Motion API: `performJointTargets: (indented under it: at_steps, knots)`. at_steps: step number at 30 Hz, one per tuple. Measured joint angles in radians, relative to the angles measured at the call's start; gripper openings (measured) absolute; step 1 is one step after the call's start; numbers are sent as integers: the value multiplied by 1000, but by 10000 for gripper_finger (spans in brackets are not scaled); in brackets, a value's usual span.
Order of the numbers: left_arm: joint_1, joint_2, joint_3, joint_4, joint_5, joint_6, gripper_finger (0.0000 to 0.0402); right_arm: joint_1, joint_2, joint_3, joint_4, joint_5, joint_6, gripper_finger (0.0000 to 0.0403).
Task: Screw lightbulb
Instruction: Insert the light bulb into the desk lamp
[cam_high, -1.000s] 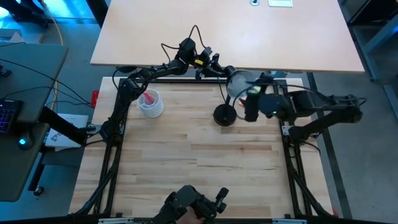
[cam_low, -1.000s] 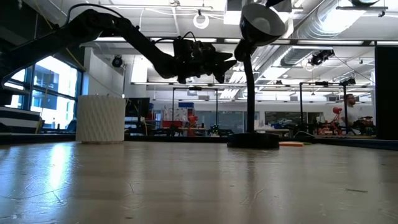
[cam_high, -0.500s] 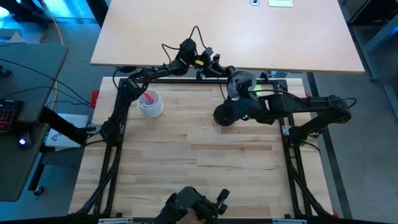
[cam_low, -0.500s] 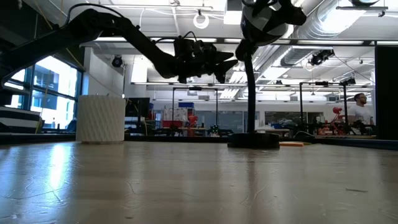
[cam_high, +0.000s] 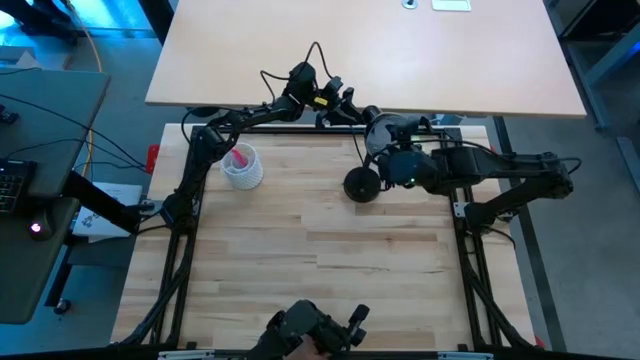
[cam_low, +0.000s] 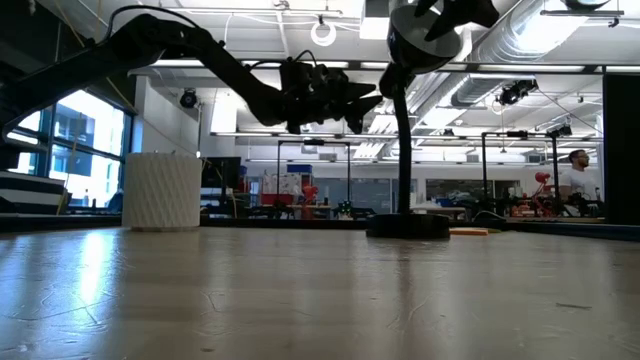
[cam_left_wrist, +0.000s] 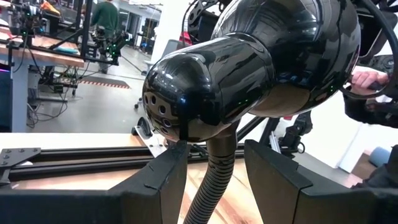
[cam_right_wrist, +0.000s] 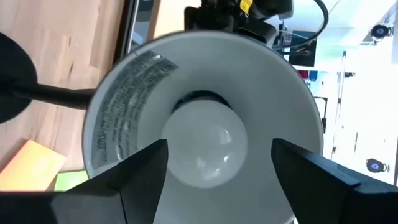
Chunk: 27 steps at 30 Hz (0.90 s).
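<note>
The black desk lamp stands at the table's far middle on its round base (cam_high: 361, 186), its stem (cam_low: 404, 130) rising to the shade (cam_low: 425, 40). The white lightbulb (cam_right_wrist: 208, 146) sits deep in the shade's white inside (cam_right_wrist: 124, 93). My left gripper (cam_left_wrist: 214, 180) reaches level from the far left and is part open just short of the lamp's ribbed neck just under the head. My right gripper (cam_right_wrist: 217, 162) is open at the shade's mouth, a finger on either side of the lightbulb; no touch shows. My left gripper faces the lamp's ribbed neck (cam_left_wrist: 217, 168) with its two fingers apart, right below the glossy black head (cam_left_wrist: 249, 68). The fingers come level from the table's far left and end just short of the neck. The lamp stays upright on its base.
A white ribbed cup (cam_high: 243, 167) with pink items stands at the far left. Small yellow and green pieces (cam_right_wrist: 37, 165) lie on the table near the lamp's base. A second pale table (cam_high: 360, 50) lies beyond the far edge. A person (cam_low: 578, 175) stands in the room behind.
My right gripper has rolled about its own line and shifted a little toward the lamp's shade, sinking slightly; it now shows at the shade in the low view. The lamp and my left gripper have kept still.
</note>
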Motion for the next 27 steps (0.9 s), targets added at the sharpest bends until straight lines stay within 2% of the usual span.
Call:
performJointTargets:
  at_steps: [7,12,27]
  knots:
    - [0,0,0,0,0,0,154,-8,-4,0,-1,-26,-1,310]
    - [0,0,0,0,1,0,154,-61,-4,0,-1,-73,65,328]
    - [-2,0,0,0,1,0,154,-105,-4,0,10,-96,18,330]
